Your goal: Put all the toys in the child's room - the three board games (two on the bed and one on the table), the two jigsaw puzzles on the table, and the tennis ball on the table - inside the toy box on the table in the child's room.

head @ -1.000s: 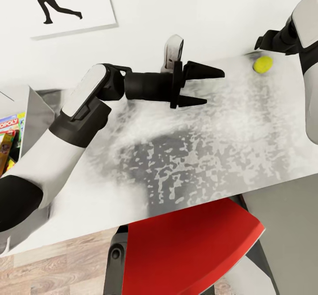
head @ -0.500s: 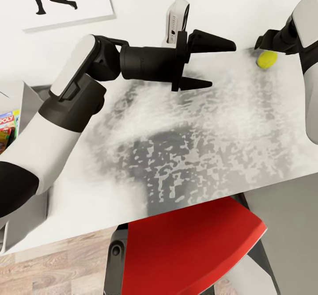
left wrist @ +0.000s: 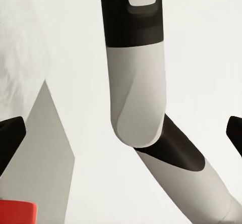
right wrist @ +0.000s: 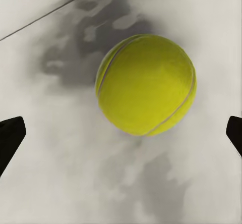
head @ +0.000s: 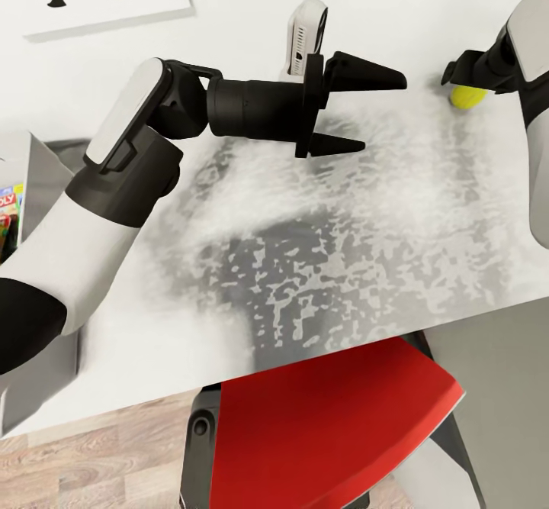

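Right gripper (head: 457,82), fingers spread, hangs over the tennis ball (right wrist: 146,85) lying free at the table's (head: 320,265) far edge by the wall; likely risk: an off-centre close rolls the ball away.

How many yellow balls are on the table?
1. The tennis ball sits on the table at its far right, just under the right tool, whose tips spread wide around it.
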Controlling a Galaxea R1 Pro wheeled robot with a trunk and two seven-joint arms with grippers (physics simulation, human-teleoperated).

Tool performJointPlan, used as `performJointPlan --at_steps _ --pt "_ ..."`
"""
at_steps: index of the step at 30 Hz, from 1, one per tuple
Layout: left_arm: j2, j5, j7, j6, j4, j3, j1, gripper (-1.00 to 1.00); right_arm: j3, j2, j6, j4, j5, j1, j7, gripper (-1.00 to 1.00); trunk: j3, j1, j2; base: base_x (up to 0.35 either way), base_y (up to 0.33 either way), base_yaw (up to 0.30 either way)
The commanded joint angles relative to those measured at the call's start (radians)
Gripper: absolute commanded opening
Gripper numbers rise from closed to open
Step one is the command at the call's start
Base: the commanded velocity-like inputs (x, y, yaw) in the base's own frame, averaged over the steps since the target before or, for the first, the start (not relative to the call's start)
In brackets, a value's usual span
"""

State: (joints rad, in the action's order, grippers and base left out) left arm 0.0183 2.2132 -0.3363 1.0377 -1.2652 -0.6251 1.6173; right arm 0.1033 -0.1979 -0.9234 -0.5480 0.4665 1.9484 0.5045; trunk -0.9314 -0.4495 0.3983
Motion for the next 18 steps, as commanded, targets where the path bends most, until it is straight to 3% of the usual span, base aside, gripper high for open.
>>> performJointPlan --at_steps 1,18 --pt "0.0 0.011 -0.009 -0.001 0.0 -0.002 0.001 1.0 0.008 -0.002 -0.003 -0.001 0.011 0.002 0.008 1.0 -0.003 -0.001 0.002 0.0 0.0 0.0" --pt "0.007 0.011 -0.01 -0.001 0.0 -0.005 0.001 1.0 0.01 -0.011 -0.005 -0.001 0.011 0.05 0.008 1.0 -0.031 -0.001 0.002 0.0 0.0 0.0"
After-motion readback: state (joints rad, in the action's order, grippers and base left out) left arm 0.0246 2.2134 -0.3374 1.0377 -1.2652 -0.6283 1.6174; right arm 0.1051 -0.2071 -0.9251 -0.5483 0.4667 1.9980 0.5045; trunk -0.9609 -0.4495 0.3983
